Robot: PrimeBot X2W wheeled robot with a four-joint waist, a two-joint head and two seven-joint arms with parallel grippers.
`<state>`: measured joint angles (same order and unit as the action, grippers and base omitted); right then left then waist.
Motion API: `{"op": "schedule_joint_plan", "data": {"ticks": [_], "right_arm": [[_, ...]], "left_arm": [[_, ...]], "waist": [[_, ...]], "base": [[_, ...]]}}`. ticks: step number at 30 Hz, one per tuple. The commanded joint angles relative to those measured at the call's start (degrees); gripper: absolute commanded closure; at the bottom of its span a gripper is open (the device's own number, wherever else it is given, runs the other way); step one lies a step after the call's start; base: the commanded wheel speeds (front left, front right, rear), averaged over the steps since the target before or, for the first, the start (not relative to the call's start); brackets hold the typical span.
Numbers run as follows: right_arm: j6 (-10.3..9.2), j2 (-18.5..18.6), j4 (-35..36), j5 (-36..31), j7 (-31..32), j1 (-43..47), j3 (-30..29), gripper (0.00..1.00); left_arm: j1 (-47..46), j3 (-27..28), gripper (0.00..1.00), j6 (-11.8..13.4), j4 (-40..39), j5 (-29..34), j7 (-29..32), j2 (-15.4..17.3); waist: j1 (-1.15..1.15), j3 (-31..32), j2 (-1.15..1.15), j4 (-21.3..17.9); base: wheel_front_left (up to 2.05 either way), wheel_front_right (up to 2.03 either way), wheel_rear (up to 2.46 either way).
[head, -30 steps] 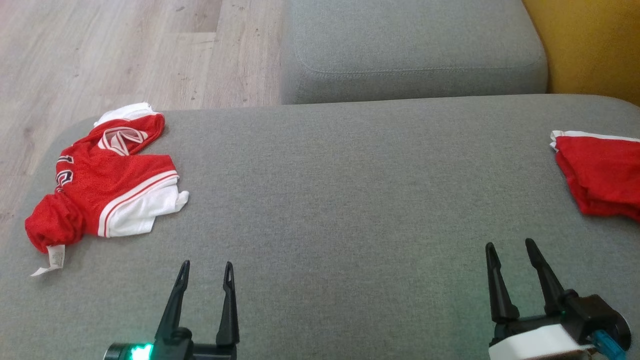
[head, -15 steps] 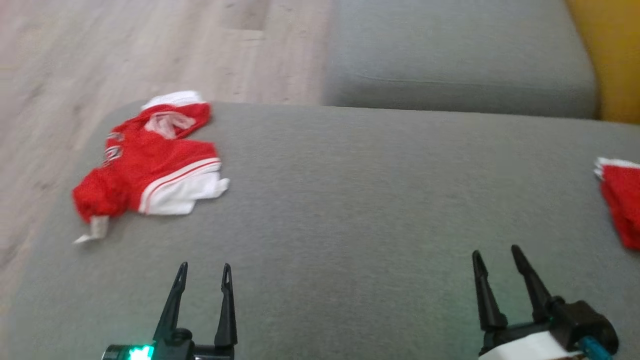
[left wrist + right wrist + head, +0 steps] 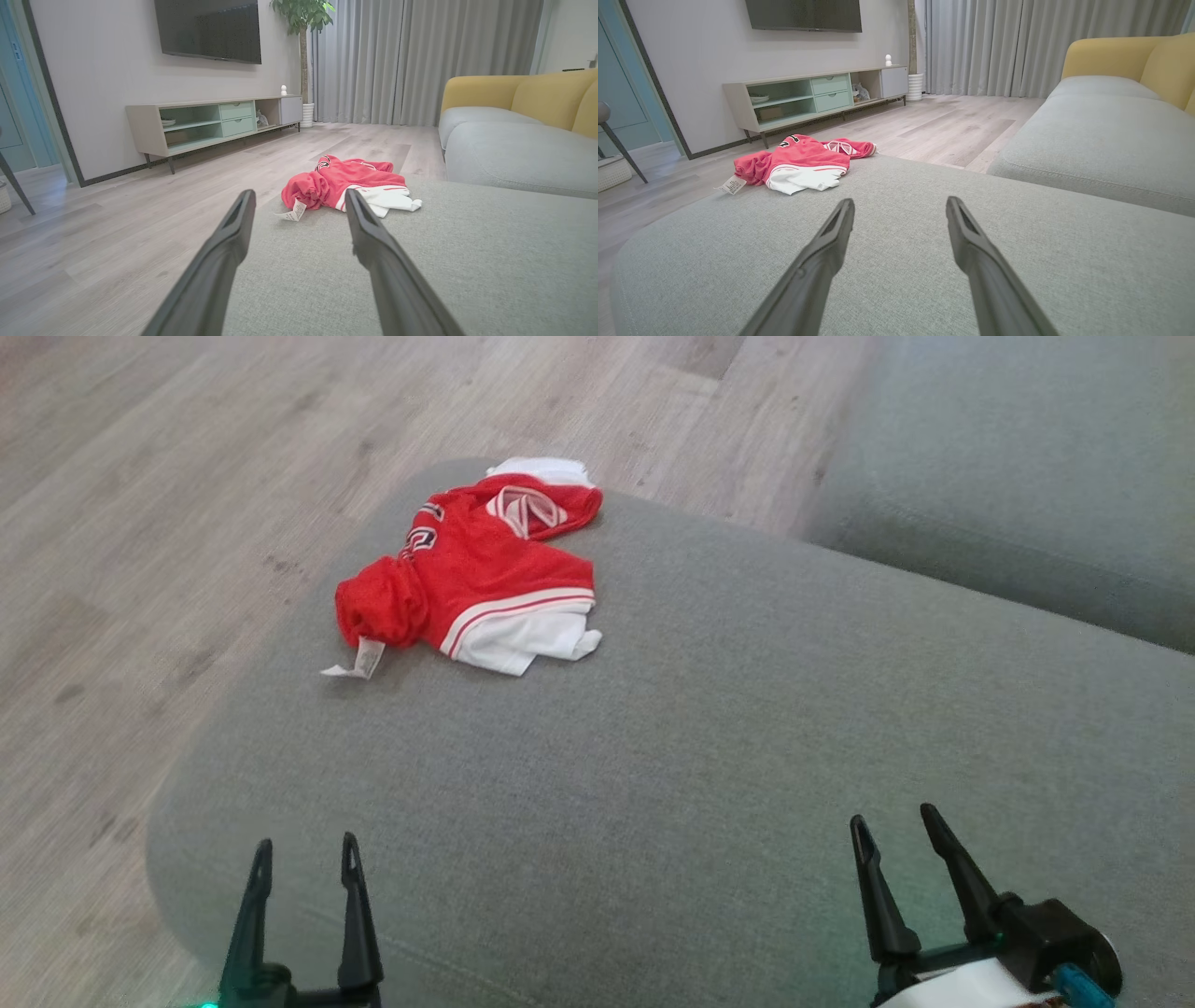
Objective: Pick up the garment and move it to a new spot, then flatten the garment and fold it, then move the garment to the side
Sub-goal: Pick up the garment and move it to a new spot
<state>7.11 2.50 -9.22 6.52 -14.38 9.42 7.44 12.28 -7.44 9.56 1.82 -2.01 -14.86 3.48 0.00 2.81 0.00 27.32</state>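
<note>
My view and both hands swing left since before; the garment (image 3: 476,588) lies crumpled at the sofa's (image 3: 700,756) far-left corner; left hand (image 3: 307,842) and right hand (image 3: 892,816) hover, fingers apart.

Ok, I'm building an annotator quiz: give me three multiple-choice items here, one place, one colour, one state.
1. Where does the garment lie?
A. on the wooden floor
B. over the yellow backrest
C. on the grey cushion, near its far left edge

2. Its main colours?
A. red and white
B. blue and yellow
C. black and green

3. The left end effector and right end effector are:
A. both shut on it
B. both open, empty
C. left shut, right open

C, it rests on grey fabric; A, red body, white trim; B, both spread, nothing held.
</note>
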Motion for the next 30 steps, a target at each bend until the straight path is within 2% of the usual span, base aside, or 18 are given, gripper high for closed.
{"op": "schedule_joint_plan", "data": {"ticks": [1,5,8,10,11,14,17,23,24,30], "right_arm": [[0.37,0.38,1.44,-0.37,-0.62,-2.86,0.90,0.00],[0.37,0.43,1.79,-1.98,-0.62,-2.36,-0.51,0.00],[0.37,2.59,2.82,-3.93,-0.62,-3.36,-1.24,0.00],[0.37,4.90,3.51,-4.66,-0.62,-4.18,-1.88,0.00],[0.37,4.90,3.51,-4.66,-0.62,-4.18,-1.88,0.00],[0.37,8.88,4.80,-5.35,-0.62,-5.86,-2.71,0.00],[0.37,12.83,6.48,-5.83,-0.62,-7.64,-4.20,0.00],[0.37,20.12,10.30,-6.67,-0.62,-10.53,-5.10,0.00],[0.37,21.91,11.75,-6.53,-0.62,-11.32,-5.51,0.00],[0.37,24.56,15.44,-7.01,-0.62,-13.34,-5.41,0.00]], "left_arm": [[-2.28,2.11,0.00,0.21,-2.36,0.28,-0.14,0.14],[-5.88,4.38,0.00,0.86,-3.14,0.75,-0.14,1.29],[-12.44,6.88,0.00,1.32,-5.18,0.24,-0.14,2.10],[-18.16,7.98,0.00,0.36,-5.51,-0.52,-0.14,2.97],[-18.16,7.98,0.00,0.36,-5.51,-0.52,-0.14,2.97],[-28.43,8.83,0.00,-1.77,-2.43,-0.84,-0.14,5.29],[-40.35,7.86,0.00,-4.26,6.05,-1.02,-0.14,6.70],[-64.05,5.07,0.00,-8.80,30.90,-2.74,5.85,6.01],[-70.39,4.87,0.00,-9.31,37.65,-3.41,7.00,5.23],[-80.08,3.75,0.00,-11.19,56.86,-4.59,13.38,3.69]], "waist": [[0.00,-1.22,0.00,1.05],[0.00,-4.23,0.00,1.60],[0.00,-9.49,0.00,1.18],[0.00,-13.22,0.00,0.92],[0.00,-13.22,0.00,0.92],[0.00,-19.13,0.00,0.45],[0.00,-24.74,0.00,0.22],[0.00,-33.09,0.00,-1.66],[0.00,-35.47,0.00,-2.53],[0.00,-40.44,0.00,-5.80]], "base": [[0.00,0.00,0.00],[0.00,0.00,0.00],[0.00,0.00,0.00],[0.00,0.00,0.00],[0.00,0.00,0.00],[0.00,0.00,0.00],[0.00,0.00,0.00],[0.00,0.00,0.00],[0.00,0.00,0.00],[0.00,0.00,0.00]]}}
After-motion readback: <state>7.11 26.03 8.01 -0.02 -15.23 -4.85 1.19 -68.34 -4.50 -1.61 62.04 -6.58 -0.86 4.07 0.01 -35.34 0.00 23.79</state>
